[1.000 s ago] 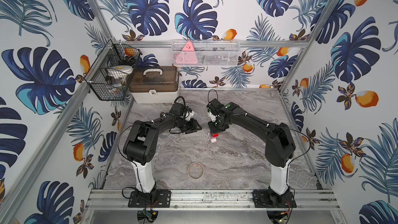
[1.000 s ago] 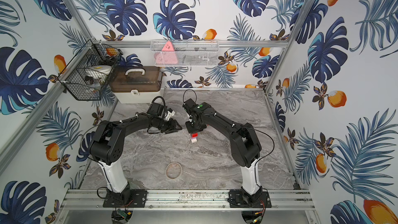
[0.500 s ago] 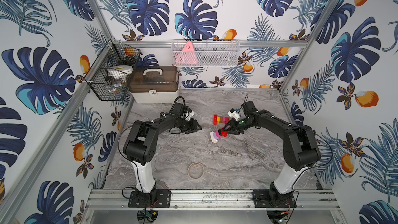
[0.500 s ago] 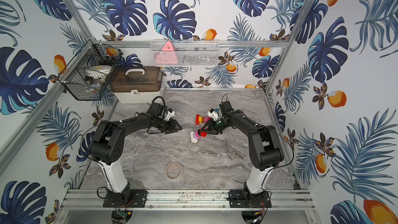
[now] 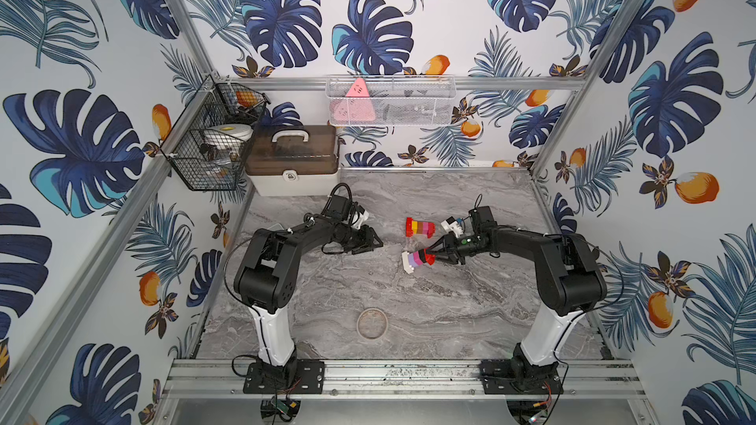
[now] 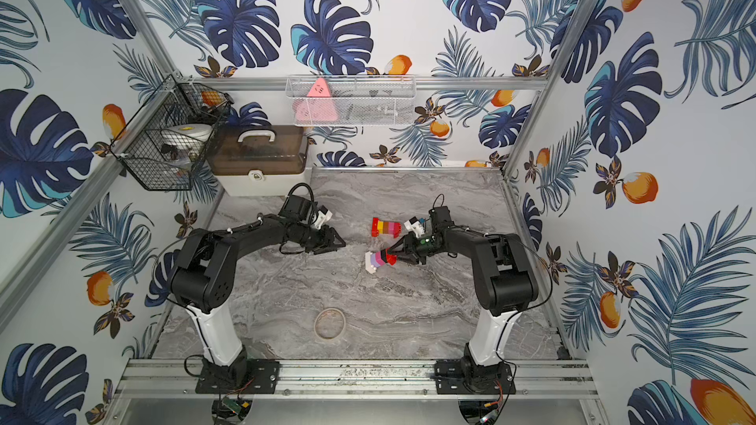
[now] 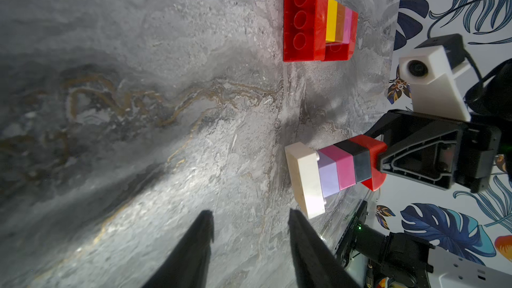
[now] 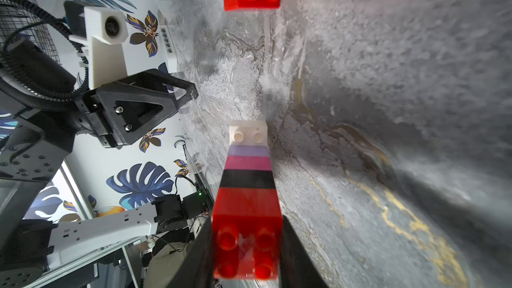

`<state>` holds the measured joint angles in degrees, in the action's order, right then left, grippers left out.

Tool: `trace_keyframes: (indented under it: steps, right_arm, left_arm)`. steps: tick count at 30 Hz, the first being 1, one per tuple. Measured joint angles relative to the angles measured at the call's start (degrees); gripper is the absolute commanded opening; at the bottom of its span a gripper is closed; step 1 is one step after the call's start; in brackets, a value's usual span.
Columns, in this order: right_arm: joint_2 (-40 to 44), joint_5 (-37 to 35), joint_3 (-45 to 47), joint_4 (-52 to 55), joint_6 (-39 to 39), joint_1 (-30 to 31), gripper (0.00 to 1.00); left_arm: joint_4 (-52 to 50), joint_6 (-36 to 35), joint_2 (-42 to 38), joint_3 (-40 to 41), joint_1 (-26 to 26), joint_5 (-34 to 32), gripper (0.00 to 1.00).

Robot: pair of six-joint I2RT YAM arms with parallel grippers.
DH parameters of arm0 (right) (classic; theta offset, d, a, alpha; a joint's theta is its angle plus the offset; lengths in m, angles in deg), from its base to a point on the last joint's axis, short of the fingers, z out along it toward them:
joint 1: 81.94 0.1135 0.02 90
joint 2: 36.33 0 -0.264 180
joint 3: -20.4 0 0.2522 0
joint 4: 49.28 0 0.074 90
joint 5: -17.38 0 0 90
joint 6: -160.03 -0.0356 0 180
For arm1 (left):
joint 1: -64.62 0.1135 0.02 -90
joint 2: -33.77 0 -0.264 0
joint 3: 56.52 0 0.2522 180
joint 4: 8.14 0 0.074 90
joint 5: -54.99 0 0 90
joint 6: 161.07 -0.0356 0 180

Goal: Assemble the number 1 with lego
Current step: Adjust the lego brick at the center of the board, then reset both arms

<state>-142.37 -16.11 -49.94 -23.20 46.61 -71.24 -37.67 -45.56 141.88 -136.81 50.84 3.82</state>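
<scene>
Black arms; white lower links; black hands

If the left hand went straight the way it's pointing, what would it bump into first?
Probably the white brick ending the stack in the right hand; one finger of the left hand lines up with it. Depth is unclear, so it might just miss.

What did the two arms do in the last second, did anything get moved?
The right hand swung back from the middle to its own side and now clamps the red end of the brick stack, which turned with it, only the white end staying about where it was. The left hand, open and empty, and the tan ring stayed put.
</scene>
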Motion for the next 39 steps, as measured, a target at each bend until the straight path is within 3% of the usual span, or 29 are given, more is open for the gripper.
trace_keyframes:
  steps: [7, 13, 22, 26, 31, 37, 39]
  right_arm:
    - [-1.0, 0.7, 1.8, -2.8, -1.1, -0.3, 0.58]
    - [-0.9, -0.6, 3.7, -4.4, -1.2, -0.3, 0.64]
    - [-0.5, -4.7, 4.9, -6.0, -2.6, -0.2, 0.64]
    - [3.3, -13.3, 4.9, -3.8, -2.5, -0.2, 0.75]
    - [13.3, -27.5, 4.7, -0.7, -0.6, -0.3, 0.78]
    - [24.8, -45.6, 7.4, -4.7, 5.9, -2.4, 0.78]
    - [27.2, -49.5, 10.9, -9.4, 8.9, -3.3, 0.79]
  left_arm:
    - [-0.1, -0.1, 0.4, 0.0, 0.0, 0.0, 0.5]
    - [-0.1, -0.1, 0.6, 0.0, 0.0, 0.0, 0.5]
    - [-0.3, -0.6, 0.4, -0.1, 0.0, -0.9, 0.53]
    - [-1.0, -2.5, -2.1, -0.2, 0.0, -3.7, 0.61]
    - [-1.3, -6.9, -9.2, 0.8, 0.3, -12.1, 0.72]
    - [7.1, -11.9, -21.4, 11.0, 5.6, -25.8, 0.77]
    - [11.1, -12.4, -23.8, 15.6, 7.9, -29.8, 0.86]
